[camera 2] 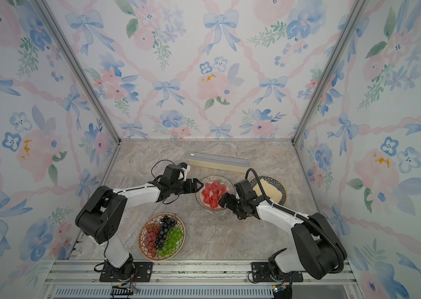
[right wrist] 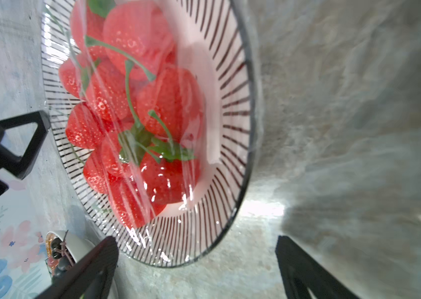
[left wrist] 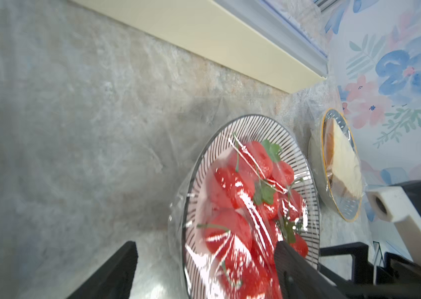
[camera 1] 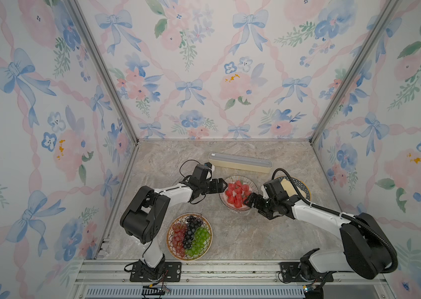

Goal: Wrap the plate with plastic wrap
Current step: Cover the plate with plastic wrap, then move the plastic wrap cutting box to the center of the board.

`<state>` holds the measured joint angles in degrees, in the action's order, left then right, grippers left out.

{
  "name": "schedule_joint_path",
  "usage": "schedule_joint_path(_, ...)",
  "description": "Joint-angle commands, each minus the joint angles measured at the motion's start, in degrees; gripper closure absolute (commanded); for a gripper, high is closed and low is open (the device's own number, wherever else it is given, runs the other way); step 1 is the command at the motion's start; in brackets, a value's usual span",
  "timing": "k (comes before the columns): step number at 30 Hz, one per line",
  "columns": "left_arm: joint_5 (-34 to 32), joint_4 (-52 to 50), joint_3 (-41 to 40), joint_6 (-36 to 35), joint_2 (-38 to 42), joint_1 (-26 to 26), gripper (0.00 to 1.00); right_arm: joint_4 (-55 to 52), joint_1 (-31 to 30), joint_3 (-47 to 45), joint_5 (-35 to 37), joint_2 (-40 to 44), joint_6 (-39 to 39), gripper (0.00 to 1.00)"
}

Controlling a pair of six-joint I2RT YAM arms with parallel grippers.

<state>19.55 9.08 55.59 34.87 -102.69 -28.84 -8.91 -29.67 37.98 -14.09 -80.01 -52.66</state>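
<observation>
A black-and-white striped plate [camera 1: 239, 177] [camera 2: 214, 178] [left wrist: 305, 181] [right wrist: 232, 103] of strawberries sits mid-table. Clear, glossy plastic wrap [left wrist: 243, 207] [right wrist: 137, 181] lies crinkled over the fruit and hangs past the rim. My left gripper [camera 1: 222, 187] [camera 2: 199, 186] [left wrist: 205, 247] is open at the plate's left edge, with the wrapped rim between its jaws. My right gripper [camera 1: 249, 198] [camera 2: 226, 198] [right wrist: 196, 240] is open at the plate's front-right edge, the wrapped rim between its fingers. The long cream wrap box [camera 1: 240, 163] [camera 2: 218, 161] [left wrist: 204, 38] lies behind the plate.
A plate of grapes [camera 1: 168, 236] [camera 2: 141, 236] sits front left by the left arm's base. A blue-rimmed plate [camera 1: 305, 191] [camera 2: 284, 192] [left wrist: 346, 212] with a pale slice stands right of the striped plate, partly under the right arm. Floral walls enclose three sides.
</observation>
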Motion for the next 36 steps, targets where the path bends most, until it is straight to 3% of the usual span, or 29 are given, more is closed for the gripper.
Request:
schedule_joint_path(1,3.5,-0.8,3.9,-3.1,-4.4,0.0,0.15,6.9,-1.1,-0.9,0.7,-0.8,-5.6,0.03)
schedule_joint_path(8,8.2,-0.8,4.7,-3.4,-4.4,-2.5,0.16,11.6,-1.3,0.3,-0.5,-3.8,-7.6,0.03)
schedule_joint_path(23,6.5,-0.5,0.8,-1.4,-1.7,-7.4,0.16,19.7,1.8,0.0,-0.4,-7.8,-11.2,0.03)
schedule_joint_path(27,4.6,-0.4,0.0,-1.1,-0.5,-6.4,0.15,12.0,2.0,-0.4,3.5,-5.0,-8.3,0.03)
schedule_joint_path(36,7.6,-0.3,0.2,-0.5,-0.3,-7.5,0.15,-11.8,1.6,2.3,14.6,5.4,5.6,0.03)
